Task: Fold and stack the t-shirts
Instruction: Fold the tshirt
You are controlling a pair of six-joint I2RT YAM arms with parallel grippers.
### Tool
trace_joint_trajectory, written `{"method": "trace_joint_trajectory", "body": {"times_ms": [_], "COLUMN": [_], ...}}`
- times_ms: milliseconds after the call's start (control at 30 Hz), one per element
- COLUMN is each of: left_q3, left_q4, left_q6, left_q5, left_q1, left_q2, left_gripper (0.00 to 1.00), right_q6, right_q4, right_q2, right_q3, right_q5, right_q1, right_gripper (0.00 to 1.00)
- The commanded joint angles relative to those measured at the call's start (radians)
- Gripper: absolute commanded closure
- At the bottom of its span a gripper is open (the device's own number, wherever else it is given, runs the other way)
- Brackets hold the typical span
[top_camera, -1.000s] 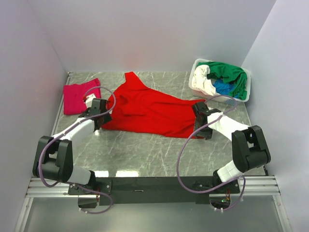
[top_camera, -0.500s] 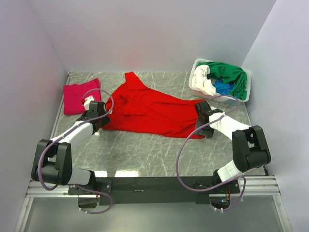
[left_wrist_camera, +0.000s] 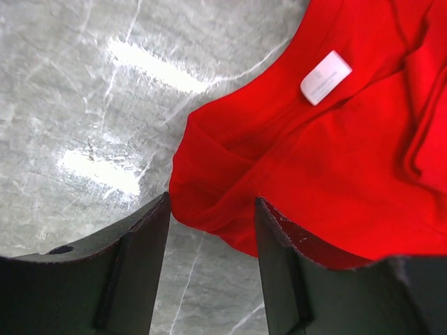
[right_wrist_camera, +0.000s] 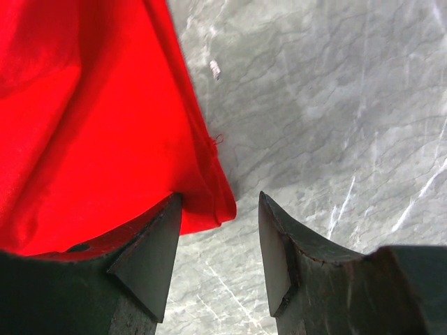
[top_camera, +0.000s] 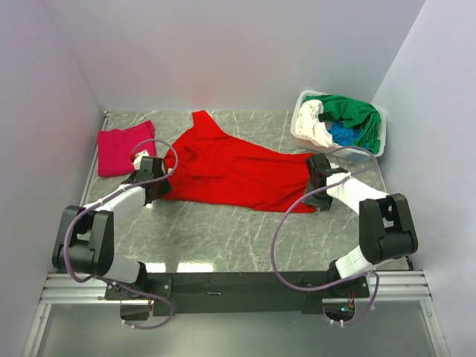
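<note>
A bright red t-shirt (top_camera: 230,167) lies spread, partly rumpled, across the middle of the marble table. My left gripper (top_camera: 152,169) is open at the shirt's left end; in the left wrist view the red cloth (left_wrist_camera: 328,139) with its white label (left_wrist_camera: 325,77) lies between and beyond the fingers (left_wrist_camera: 140,265). My right gripper (top_camera: 318,169) is open at the shirt's right corner (right_wrist_camera: 209,202), which sits between the fingers. A folded magenta-pink shirt (top_camera: 123,146) lies at the far left. Green (top_camera: 357,115), white (top_camera: 311,123) and blue (top_camera: 342,135) shirts fill the basket.
The white plastic basket (top_camera: 375,151) stands at the back right corner. White walls close in the table on the left, back and right. Bare marble (top_camera: 223,234) lies in front of the red shirt, and cables loop over both arms.
The right gripper has shifted slightly toward the back along the red shirt's end. The shirt itself has hardly moved.
</note>
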Motion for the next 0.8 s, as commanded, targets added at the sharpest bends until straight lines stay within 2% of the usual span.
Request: {"method": "trace_joint_trajectory", "body": {"times_ms": [0,67,167,200,300,367,500,667,700,733,767], "left_q3": [0.034,0.048,0.054,0.055,0.052,0.055,0.057,0.061,0.061,0.060,0.063], "left_q4": [0.011,0.002,-0.010,-0.012,-0.018,-0.021,-0.023,-0.023,-0.021,-0.018,-0.020], "left_q6": [0.015,0.015,0.011,0.011,0.010,0.010,0.010,0.015,0.018,0.021,0.022], "left_q5": [0.020,0.019,0.009,0.005,-0.015,-0.018,-0.015,-0.011,-0.009,-0.009,-0.009], "left_q1": [0.002,0.002,0.002,0.002,0.002,0.002,0.004,0.008,0.010,0.011,0.013], "left_q2": [0.017,0.040,0.053,0.053,0.047,0.047,0.053,0.058,0.060,0.063,0.067], "left_gripper": [0.44,0.45,0.56,0.63,0.72,0.74,0.86,0.99,0.99,0.99,0.99], "right_q6": [-0.007,-0.012,-0.012,-0.012,-0.013,-0.013,-0.016,-0.013,-0.013,-0.013,-0.013], "right_q4": [0.037,0.040,0.047,0.049,0.058,0.066,0.070,0.067,0.066,0.060,0.058], "right_q2": [-0.022,-0.014,-0.009,-0.008,-0.002,0.000,0.006,0.012,0.014,0.015,0.017], "right_q3": [-0.008,-0.005,-0.013,-0.016,-0.022,-0.024,-0.031,-0.033,-0.031,-0.030,-0.027], "right_q5": [-0.005,-0.008,-0.013,-0.014,-0.023,-0.036,-0.030,-0.019,-0.017,-0.013,-0.010], "right_q1": [-0.019,-0.019,-0.021,-0.021,-0.023,-0.021,-0.021,-0.021,-0.021,-0.021,-0.021], "right_gripper": [0.45,0.46,0.46,0.46,0.48,0.51,0.58,0.82,0.87,0.97,1.00]}}
